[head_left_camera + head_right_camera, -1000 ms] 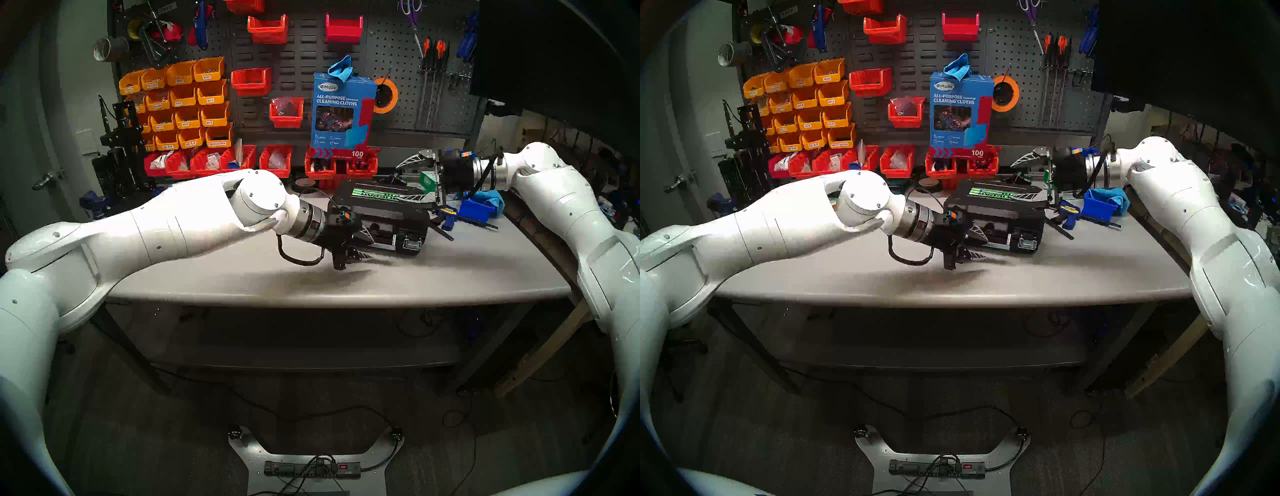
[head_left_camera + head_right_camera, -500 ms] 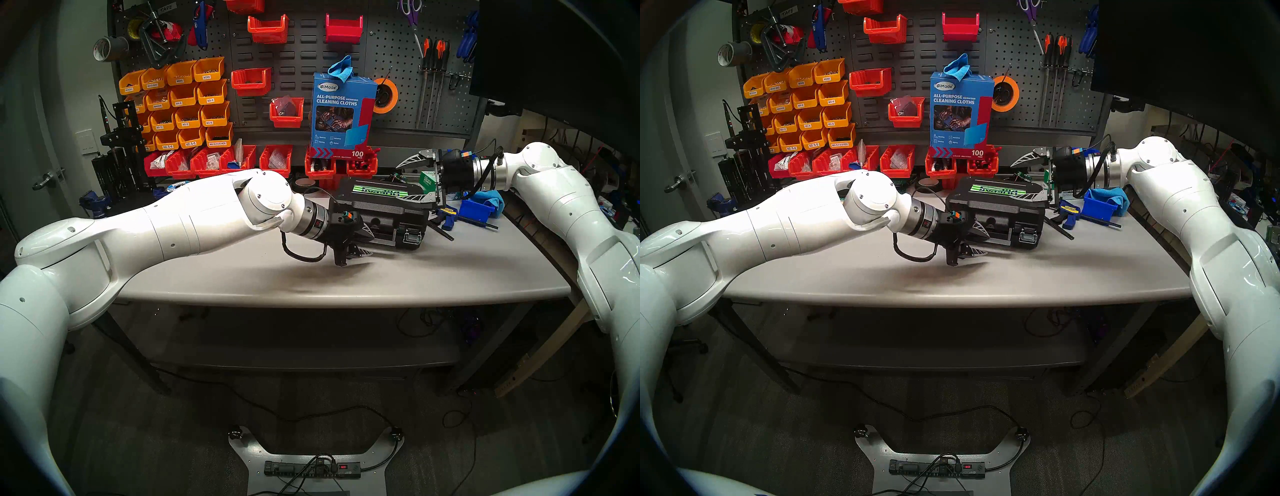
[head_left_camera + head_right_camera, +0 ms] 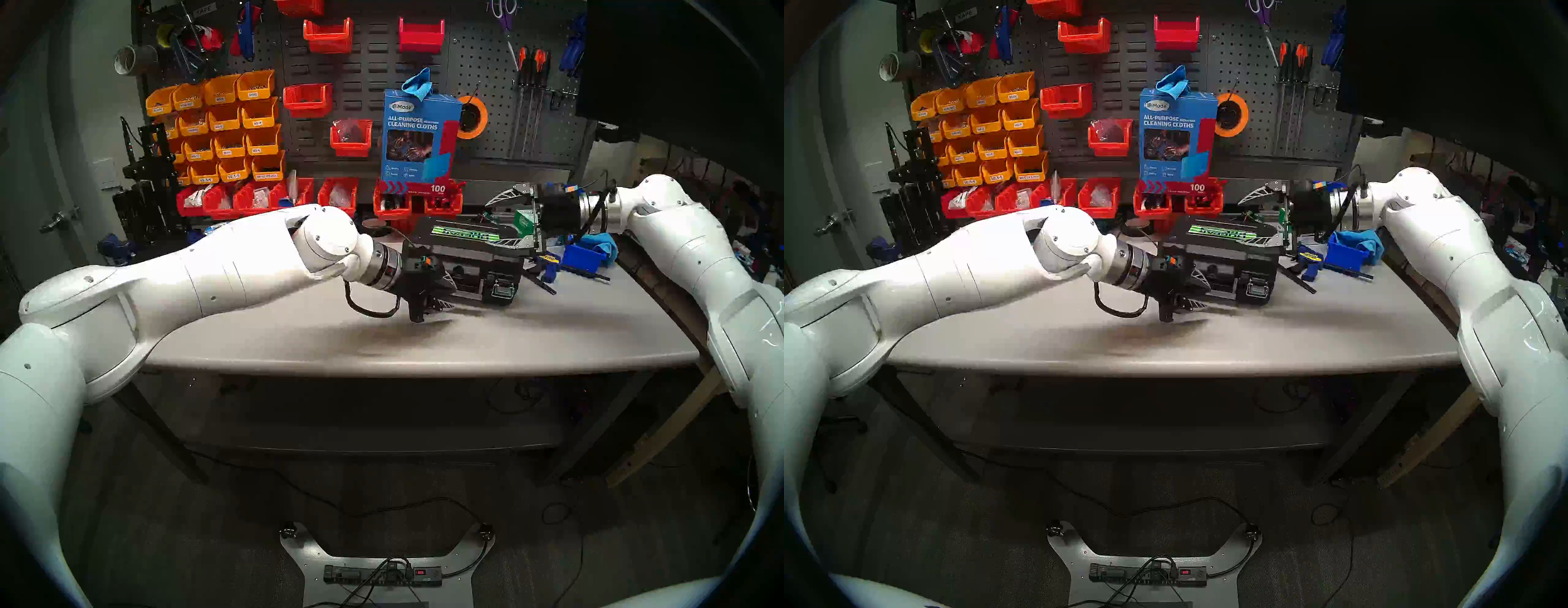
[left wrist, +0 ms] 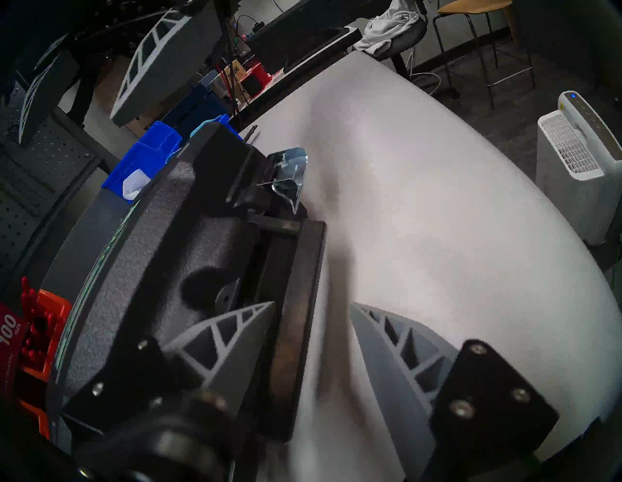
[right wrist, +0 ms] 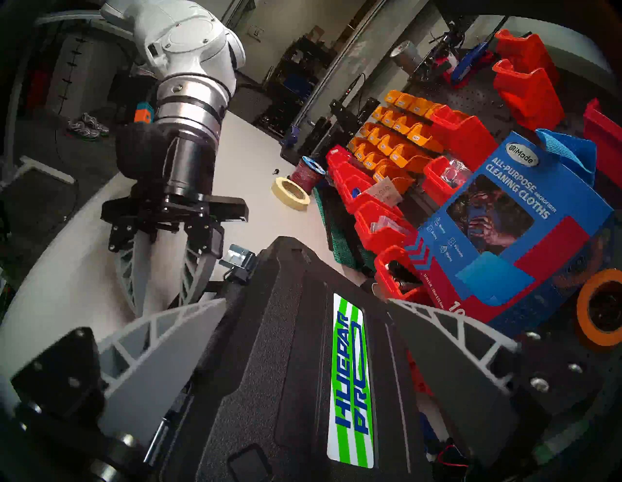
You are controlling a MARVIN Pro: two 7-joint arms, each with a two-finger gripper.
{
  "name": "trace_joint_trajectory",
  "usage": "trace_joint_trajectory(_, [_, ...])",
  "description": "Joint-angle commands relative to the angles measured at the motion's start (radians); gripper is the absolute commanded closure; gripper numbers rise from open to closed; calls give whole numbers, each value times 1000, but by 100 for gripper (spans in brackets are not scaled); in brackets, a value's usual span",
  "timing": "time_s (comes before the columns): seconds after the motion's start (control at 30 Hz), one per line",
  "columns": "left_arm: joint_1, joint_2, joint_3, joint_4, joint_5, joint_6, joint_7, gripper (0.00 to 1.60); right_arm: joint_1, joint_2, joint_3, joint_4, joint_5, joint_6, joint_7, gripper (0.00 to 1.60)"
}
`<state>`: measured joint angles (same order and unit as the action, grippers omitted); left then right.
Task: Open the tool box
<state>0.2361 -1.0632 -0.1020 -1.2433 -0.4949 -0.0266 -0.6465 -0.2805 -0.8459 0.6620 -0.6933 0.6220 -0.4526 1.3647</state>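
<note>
Workshop: a dark pegboard wall (image 3: 475, 63) hung with orange and red parts bins rises behind a pale grey tabletop (image 3: 382, 339).
Tool box: the black tool box (image 3: 466, 259) lies flat just right of the tabletop's middle, green-and-white logo sticker (image 5: 351, 380) up, handle side toward the robot, lid down.
Cleaning-cloths box: a blue cleaning-cloths box (image 3: 420, 136) stands upright behind the case.
Left gripper: the left gripper (image 4: 314, 331) sits at the case's front, jaws spread, one finger on each side of the dark handle bar (image 4: 296, 323); whether either finger touches it I cannot tell.
Right gripper: the right gripper (image 5: 304, 308) hovers over the lid, jaws wide apart, holding nothing.
Latches: one silver latch (image 4: 289, 175) stands flipped out beyond the handle; a second (image 5: 240, 257) shows at the other end.
</note>
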Motion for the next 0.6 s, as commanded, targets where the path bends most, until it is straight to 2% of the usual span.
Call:
trace_joint_trajectory(0.0, [-22,4,-24,-3,3,-10,21,52,19,0,9,-3,2,-2,-3,0])
trace_joint_trajectory(0.27, [-13,2,-21,-2,-4,-15,2,49,19,0,9,-3,2,-3,-3,0])
trace_joint_trajectory(0.57, [-15,3,16,-14,14,-6,-62,53,19,0,9,-3,2,-3,-3,0])
